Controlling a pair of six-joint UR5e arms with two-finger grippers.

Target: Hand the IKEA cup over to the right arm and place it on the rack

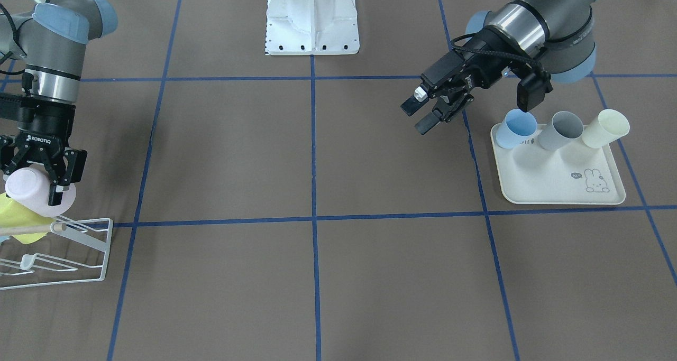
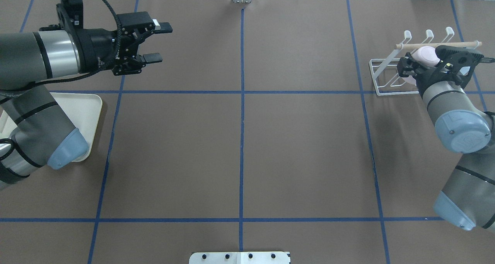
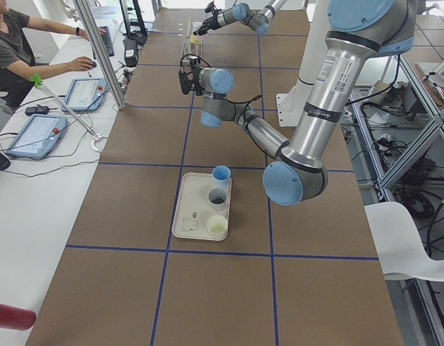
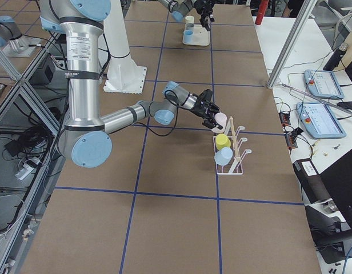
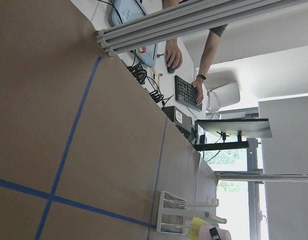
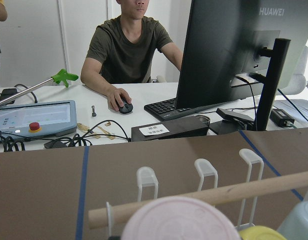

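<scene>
Right hand (image 1: pixel 37 178): fingers opening to let go of the pale pink cup (image 1: pixel 50 207). The cup is tilted and off the bench, at the near end of the rack (image 1: pixel 108 247) and beside the wooden rod (image 2: pixel 417 45). My reading is that the tilt matches the slant of the prongs, so the mouth is over one; which prong is not clear from these views.

A yellow cup (image 1: pixel 24 221) sits on the rack touching or just under the pink one, with a blue cup (image 4: pixel 223 156) further along. Watch for a knock there as you let go.

Left hand (image 1: pixel 418 116): fingers apart, holding nothing, well away across the bench beside the cream tray (image 1: pixel 555 192) with its three waiting cups (image 1: pixel 563 131). Hand-over looks done; only the release remains.
</scene>
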